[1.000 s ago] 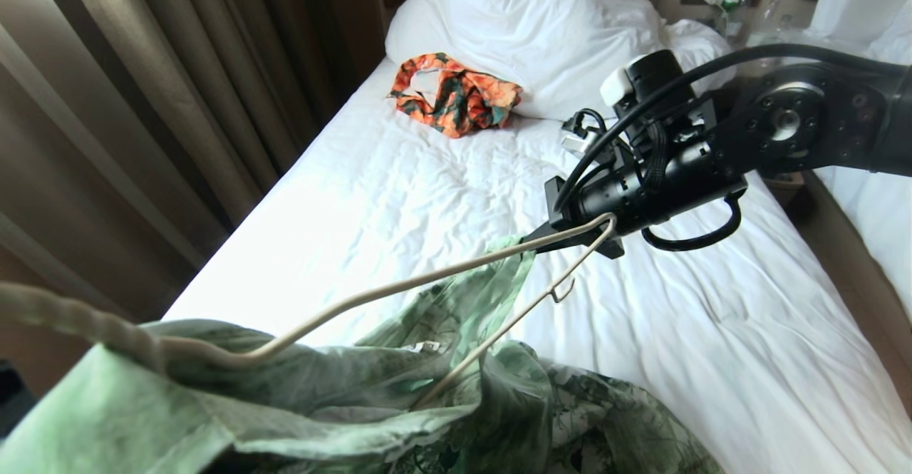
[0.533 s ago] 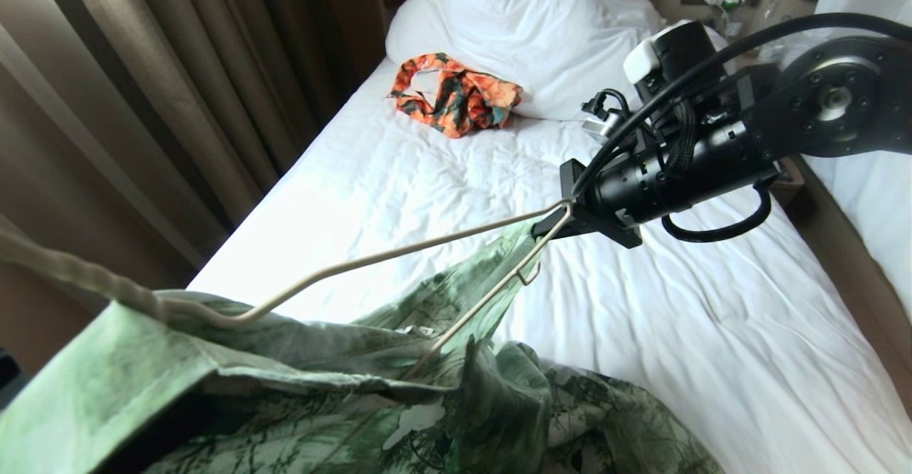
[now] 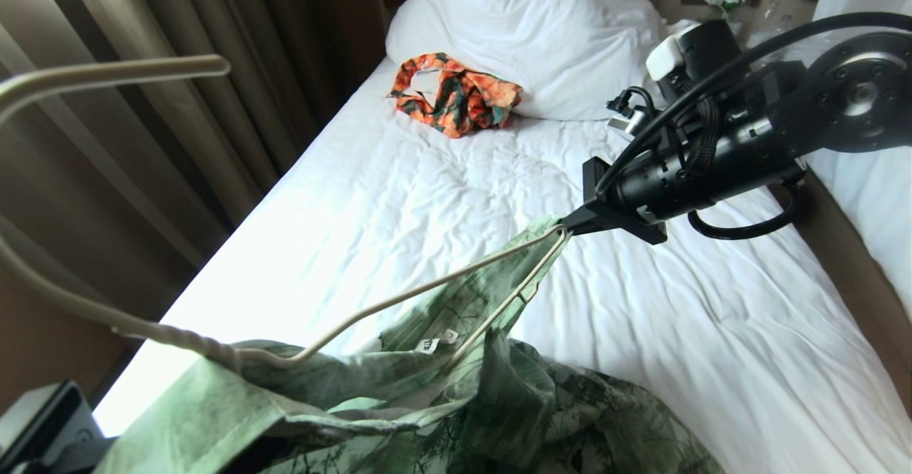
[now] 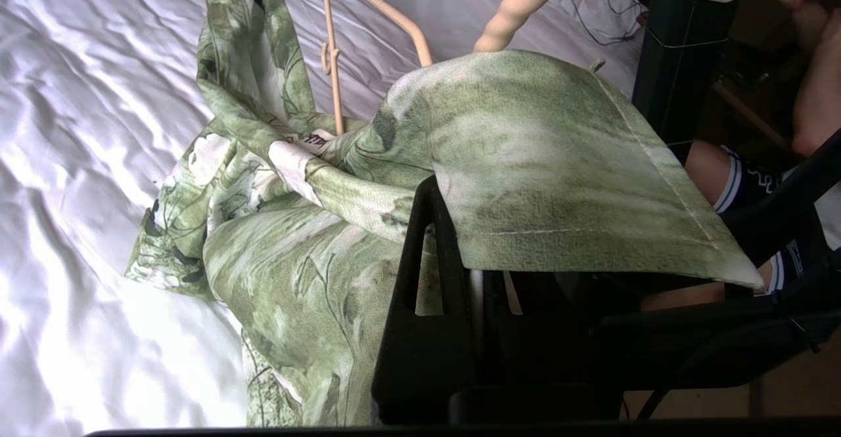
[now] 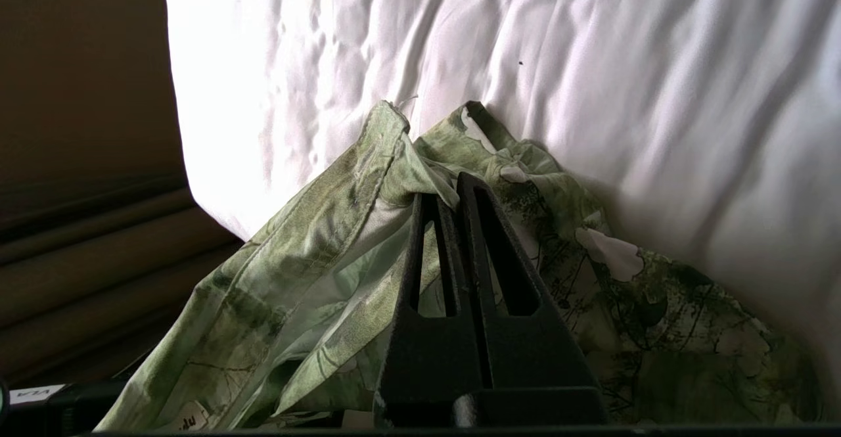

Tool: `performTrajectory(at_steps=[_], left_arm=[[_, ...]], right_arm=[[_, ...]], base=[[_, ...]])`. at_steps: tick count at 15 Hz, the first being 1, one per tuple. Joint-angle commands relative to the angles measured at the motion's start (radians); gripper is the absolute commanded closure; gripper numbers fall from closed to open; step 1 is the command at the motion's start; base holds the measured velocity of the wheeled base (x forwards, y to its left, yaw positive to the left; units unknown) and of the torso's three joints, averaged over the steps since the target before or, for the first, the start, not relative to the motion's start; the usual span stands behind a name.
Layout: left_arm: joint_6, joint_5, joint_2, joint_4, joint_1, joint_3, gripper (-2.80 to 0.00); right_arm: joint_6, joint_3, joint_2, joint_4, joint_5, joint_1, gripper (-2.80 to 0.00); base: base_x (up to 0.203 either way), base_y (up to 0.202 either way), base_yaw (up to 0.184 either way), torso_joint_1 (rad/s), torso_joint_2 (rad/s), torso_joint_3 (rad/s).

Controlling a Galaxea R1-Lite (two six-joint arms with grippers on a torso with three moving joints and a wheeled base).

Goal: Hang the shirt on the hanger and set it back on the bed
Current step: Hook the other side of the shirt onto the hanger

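I am threading the hanger [image 3: 399, 296] into the shirt [image 3: 442, 395]: my right tool [image 3: 566, 229] is pinching fabric at its corner, my left tool [image 4: 427, 240], clamped narrow under cloth, should next draw the shoulder over.

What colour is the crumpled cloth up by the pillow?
The crumpled cloth is orange with dark-green patches; the head view shows it best.

The bed [image 3: 442, 196] has wrinkled white sheets. A pillow [image 3: 541, 32] lies at its head, an orange garment [image 3: 459, 100] just before it. The shirt [image 3: 570, 417] partly rests at the foot edge.
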Motion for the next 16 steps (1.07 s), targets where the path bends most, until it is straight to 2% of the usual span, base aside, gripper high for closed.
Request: performTrajectory(at_steps=[1, 5, 11, 16], left_arm=[[-0.002, 0.001, 0.056, -0.010, 0.014, -0.004, 0.00], [-0.003, 0.001, 0.090, -0.013, 0.019, -0.026, 0.00], [-0.003, 0.000, 0.118, -0.013, 0.099, -0.039, 0.00], [0.000, 0.000, 0.096, -0.011, 0.099, -0.061, 0.00]], right_arm=[[0.002, 0.007, -0.024, 0.005, 0.005, -0.012, 0.00], [-0.001, 0.007, -0.092, 0.014, 0.006, -0.006, 0.00], [-0.006, 0.008, -0.172, 0.047, 0.008, 0.015, 0.00], [-0.072, 0.012, -0.200, 0.088, -0.003, 0.019, 0.00]], base=[[0.000, 0.000, 0.000, 0.000, 0.00, 0.000], [0.000, 0.000, 0.000, 0.000, 0.00, 0.000], [0.000, 0.000, 0.000, 0.000, 0.00, 0.000], [0.000, 0.000, 0.000, 0.000, 0.00, 0.000]])
